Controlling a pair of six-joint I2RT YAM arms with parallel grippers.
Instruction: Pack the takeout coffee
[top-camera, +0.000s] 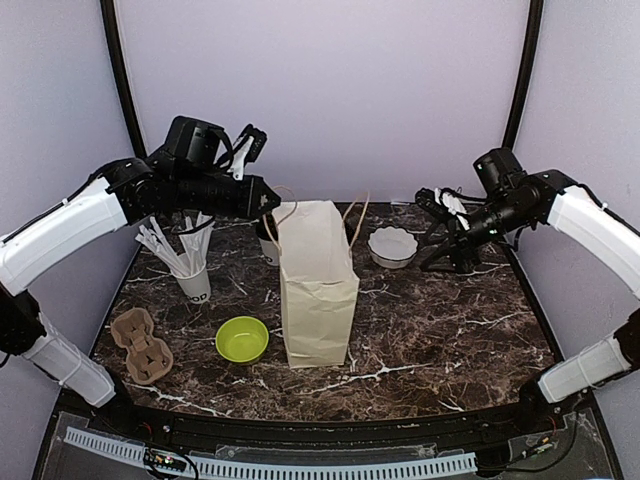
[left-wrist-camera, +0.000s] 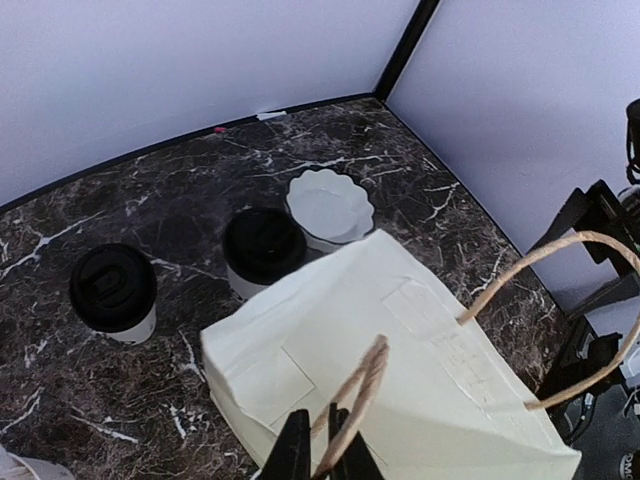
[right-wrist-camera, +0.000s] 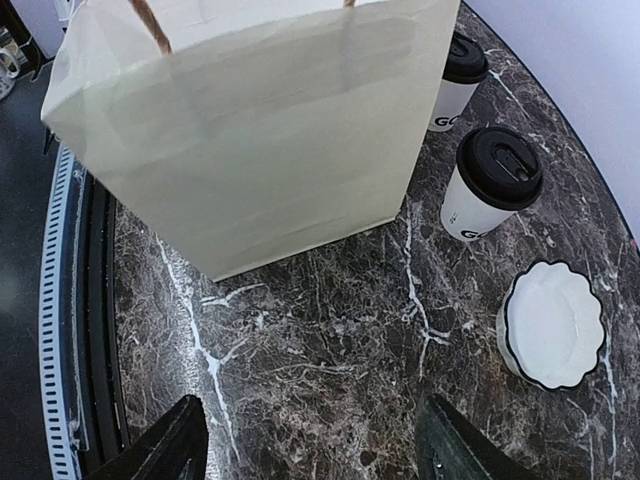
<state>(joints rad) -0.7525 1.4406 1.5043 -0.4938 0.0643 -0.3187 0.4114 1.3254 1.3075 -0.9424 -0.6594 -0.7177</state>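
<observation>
Pinched in the left hand (left-wrist-camera: 320, 445) was the rope handle (left-wrist-camera: 358, 392) of the paper bag (left-wrist-camera: 420, 340). The right hand (right-wrist-camera: 305, 448) was held spread near two lidded cups (right-wrist-camera: 492, 185) (right-wrist-camera: 457, 80).

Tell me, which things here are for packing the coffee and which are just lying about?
For the job: lidded cup, second lidded cup, paper bag, cardboard carrier.
Lying about: green bowl, white dish.

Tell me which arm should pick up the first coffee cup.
Right. The right gripper hangs open near the cups; the left gripper is shut on the handle of the bag.
</observation>
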